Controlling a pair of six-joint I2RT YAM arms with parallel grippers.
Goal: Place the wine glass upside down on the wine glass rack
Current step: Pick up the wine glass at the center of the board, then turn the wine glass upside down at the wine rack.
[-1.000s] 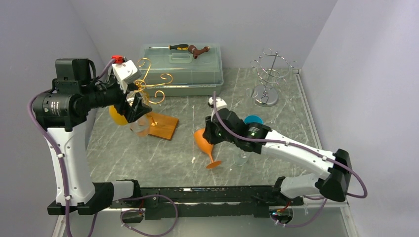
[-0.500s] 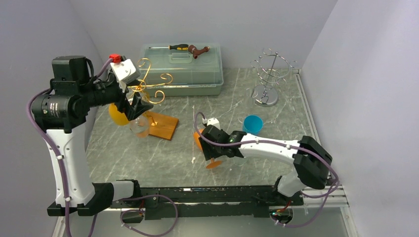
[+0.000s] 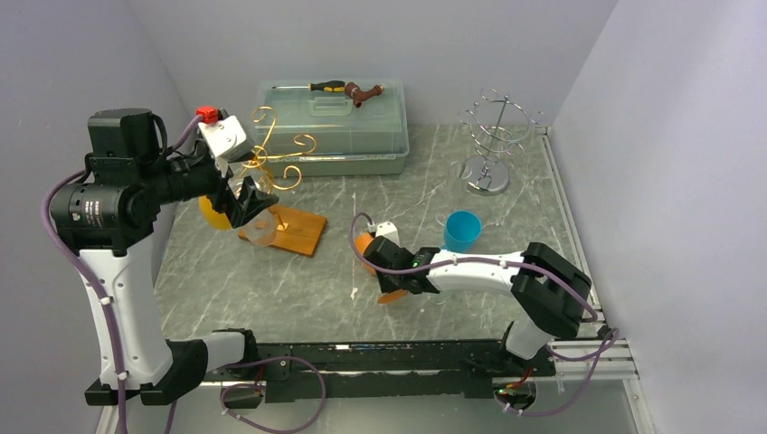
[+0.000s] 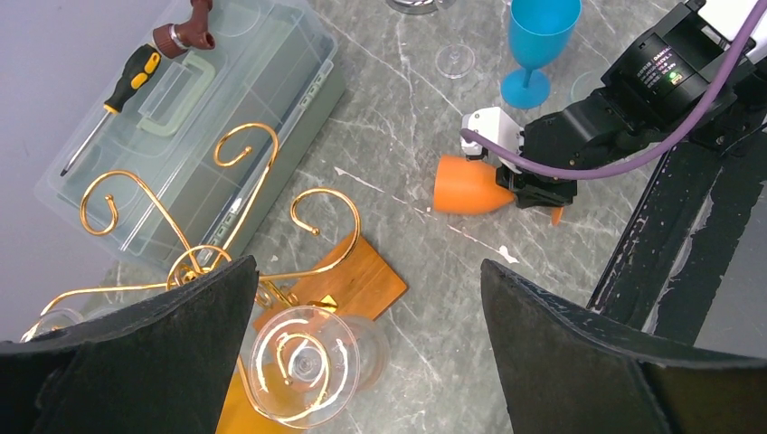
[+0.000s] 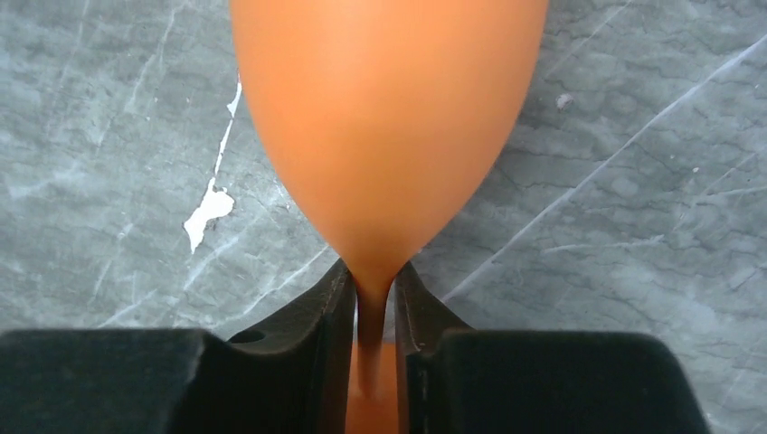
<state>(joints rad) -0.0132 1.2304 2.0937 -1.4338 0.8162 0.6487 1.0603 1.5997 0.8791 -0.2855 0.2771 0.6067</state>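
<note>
The gold wire rack (image 3: 276, 158) stands on a wooden base (image 3: 297, 231) at the left; it also shows in the left wrist view (image 4: 244, 208). A clear wine glass (image 3: 258, 231) hangs upside down at the rack, foot up (image 4: 303, 362). My left gripper (image 3: 249, 194) hovers above it, jaws wide open and empty (image 4: 369, 280). An orange wine glass (image 3: 364, 249) lies tilted low over the table centre (image 4: 466, 185). My right gripper (image 3: 387, 271) is shut on its stem just below the bowl (image 5: 389, 117), the gripper itself (image 5: 373, 307) close to the tabletop.
A clear plastic box (image 3: 335, 127) with a screwdriver (image 3: 321, 87) on its lid sits at the back. A silver wire rack (image 3: 493, 136) stands back right. A blue glass (image 3: 462, 231) stands right of the orange one. A yellow glass (image 3: 215, 212) hangs behind my left gripper.
My right arm has folded in and lowered to the orange glass, uncovering the blue glass. My left arm has barely moved.
</note>
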